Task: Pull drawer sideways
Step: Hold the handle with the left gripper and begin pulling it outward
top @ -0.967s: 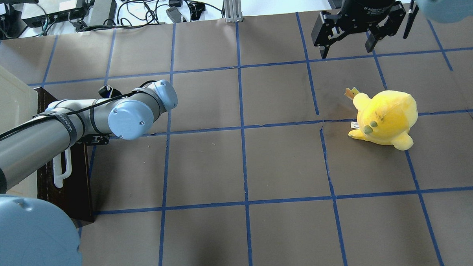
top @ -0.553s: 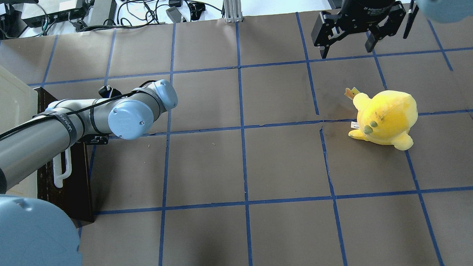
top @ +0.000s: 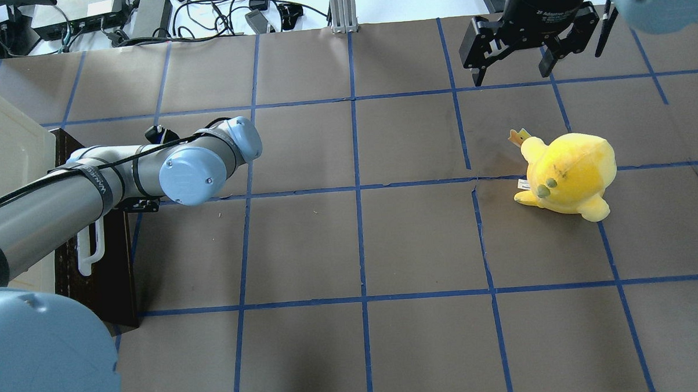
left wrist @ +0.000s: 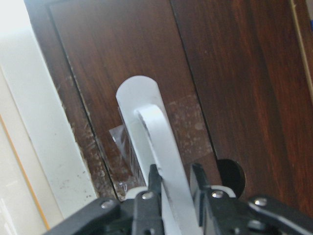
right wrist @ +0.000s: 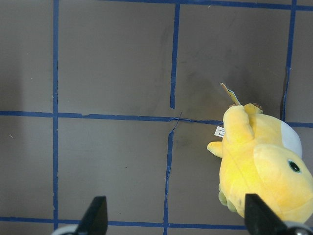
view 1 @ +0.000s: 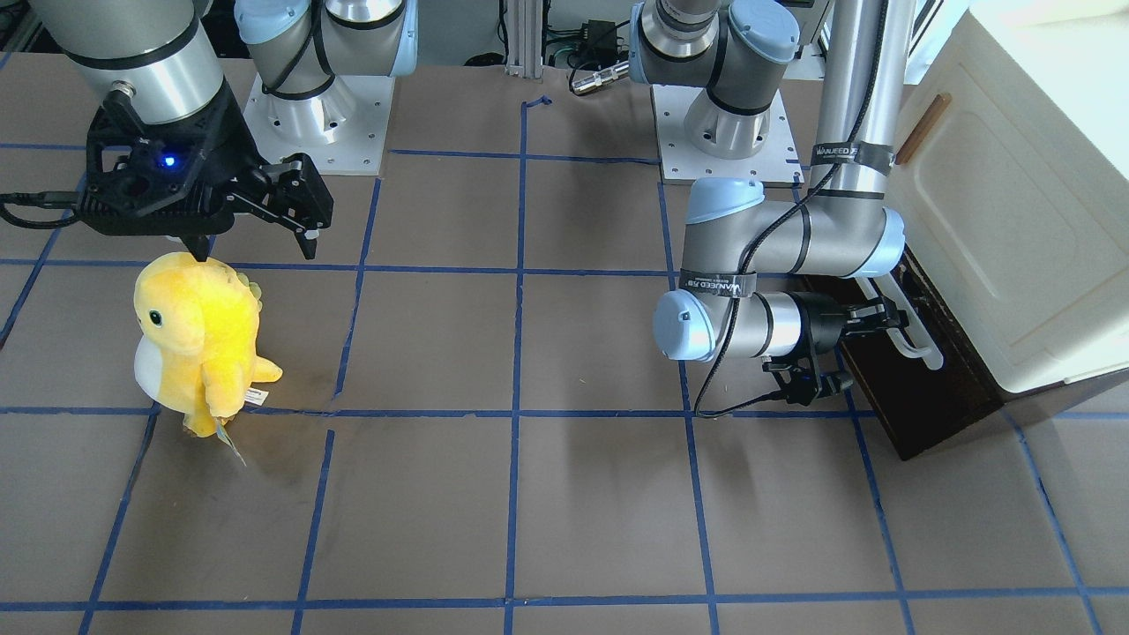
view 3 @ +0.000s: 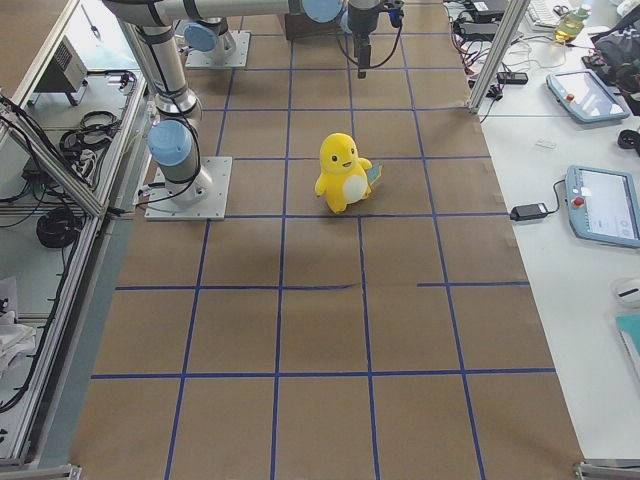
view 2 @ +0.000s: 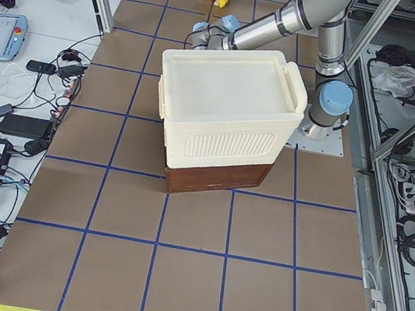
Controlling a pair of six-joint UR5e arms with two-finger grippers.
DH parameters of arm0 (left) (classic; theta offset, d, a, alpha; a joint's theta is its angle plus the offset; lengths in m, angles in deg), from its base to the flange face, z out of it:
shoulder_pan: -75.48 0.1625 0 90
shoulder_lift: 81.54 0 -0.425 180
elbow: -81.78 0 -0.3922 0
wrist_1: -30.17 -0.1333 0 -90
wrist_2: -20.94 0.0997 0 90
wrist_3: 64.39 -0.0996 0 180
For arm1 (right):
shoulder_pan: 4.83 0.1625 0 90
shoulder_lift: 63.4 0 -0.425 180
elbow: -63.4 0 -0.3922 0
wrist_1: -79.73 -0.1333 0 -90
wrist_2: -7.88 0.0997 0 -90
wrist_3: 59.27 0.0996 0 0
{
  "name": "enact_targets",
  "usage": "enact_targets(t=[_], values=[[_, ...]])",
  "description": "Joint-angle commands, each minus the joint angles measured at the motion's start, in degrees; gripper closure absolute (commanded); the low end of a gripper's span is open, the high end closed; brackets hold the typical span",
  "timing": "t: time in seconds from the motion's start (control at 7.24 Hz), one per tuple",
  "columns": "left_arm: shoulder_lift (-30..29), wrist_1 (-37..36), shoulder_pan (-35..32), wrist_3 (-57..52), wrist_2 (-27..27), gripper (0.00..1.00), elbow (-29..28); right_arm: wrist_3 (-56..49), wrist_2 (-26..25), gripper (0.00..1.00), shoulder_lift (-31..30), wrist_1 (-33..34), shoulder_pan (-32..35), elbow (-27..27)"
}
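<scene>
While the left gripper clenched the white handle of the drawer, that dark-fronted drawer sat under the cream cabinet at the left end of the table. Well apart, the right gripper hung released above the table, near a yellow plush toy.

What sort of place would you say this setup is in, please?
Most likely a robotics lab workcell: a left arm and right arm bolted to a paper-covered table taped into a blue grid, teach pendants on the side bench, and power supplies with cables behind.
</scene>
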Motion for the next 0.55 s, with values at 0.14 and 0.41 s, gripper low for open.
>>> enact_targets(t=[0.14, 0.41], values=[[-0.3, 0.1, -0.1, -0.1, -0.1, 0.77, -0.8, 0.0, 0.0, 0.0, 0.0, 0.0, 0.0, 0.0], [-0.6, 0.1, -0.3, -0.2, -0.2, 0.78, -1.5, 0.0, 0.0, 0.0, 0.0, 0.0, 0.0, 0.0]])
